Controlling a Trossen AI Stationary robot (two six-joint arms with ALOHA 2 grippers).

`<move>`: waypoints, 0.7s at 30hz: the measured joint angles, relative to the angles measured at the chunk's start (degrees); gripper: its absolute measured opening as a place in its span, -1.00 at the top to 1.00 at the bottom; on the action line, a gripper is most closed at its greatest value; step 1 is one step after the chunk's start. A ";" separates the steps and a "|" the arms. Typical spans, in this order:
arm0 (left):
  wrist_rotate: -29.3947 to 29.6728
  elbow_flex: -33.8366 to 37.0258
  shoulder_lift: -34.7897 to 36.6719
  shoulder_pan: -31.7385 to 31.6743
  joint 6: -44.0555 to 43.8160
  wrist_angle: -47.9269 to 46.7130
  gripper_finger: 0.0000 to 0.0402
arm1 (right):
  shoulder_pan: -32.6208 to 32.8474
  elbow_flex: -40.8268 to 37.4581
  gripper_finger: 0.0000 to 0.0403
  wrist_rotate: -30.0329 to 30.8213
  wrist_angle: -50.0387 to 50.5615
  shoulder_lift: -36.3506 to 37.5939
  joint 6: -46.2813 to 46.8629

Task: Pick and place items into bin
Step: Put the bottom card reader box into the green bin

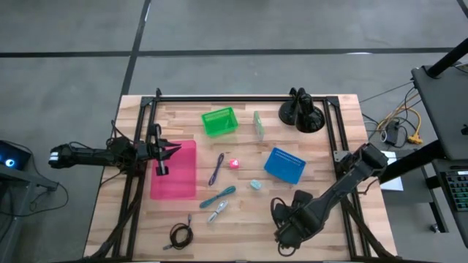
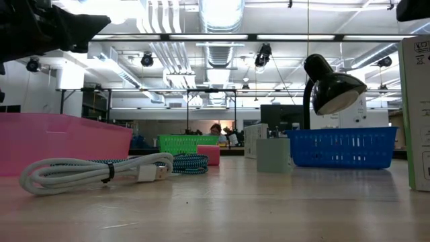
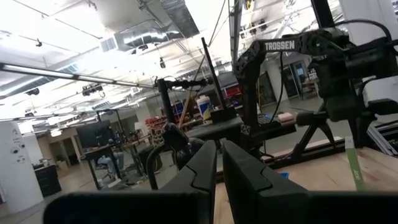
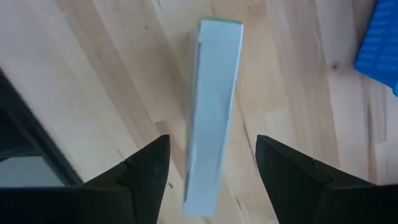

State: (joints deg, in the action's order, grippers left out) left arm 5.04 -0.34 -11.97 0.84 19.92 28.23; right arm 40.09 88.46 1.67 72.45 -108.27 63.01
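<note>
- Items for the bin are mostly loose in the middle of the table (image 1: 322, 183): purple cable (image 1: 216, 169), tiny pink-red piece (image 1: 235, 164), pale blue bit (image 1: 255, 185), teal tool (image 1: 219, 196), silver clip (image 1: 216, 212) and a black coiled cable (image 1: 180, 235) at the near edge.
- White bar (image 4: 213, 115) is the one that matters right now. The right gripper (image 4: 211, 163) hangs over it at the near right of the table, fingers spread wide either side of it, not touching, holding nothing. My guess is it's lined up that way so the bar's narrow width fits between the fingers for a straight-down grab.
- Left gripper (image 1: 162, 151) sits over the far end of the pink bin (image 1: 175, 179) on the left. Its fingers (image 3: 205, 171) are nearly together with just a thin gap and nothing between them, so it looks parked, or waiting over the drop spot.
- Containers: the pink bin, the green basket (image 1: 219, 121) at the far side and the blue basket (image 1: 284, 165) to the right of centre all look empty from above, as far as I can tell.
- Pale green block (image 1: 258, 124) stands on the table just right of the green basket, not in it.
- Black lamp (image 1: 301, 113) sits at the far right, out of the way.
- So nothing's binned yet, I'd say.
</note>
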 joint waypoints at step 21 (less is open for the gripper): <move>0.00 0.00 0.01 0.00 0.00 0.07 0.94 | 0.03 -0.63 0.13 -0.02 -0.91 0.00 -0.01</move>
State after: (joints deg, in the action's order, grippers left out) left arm 5.04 -0.34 -11.95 0.84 19.93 28.30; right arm 40.12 87.83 1.65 71.55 -108.27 63.00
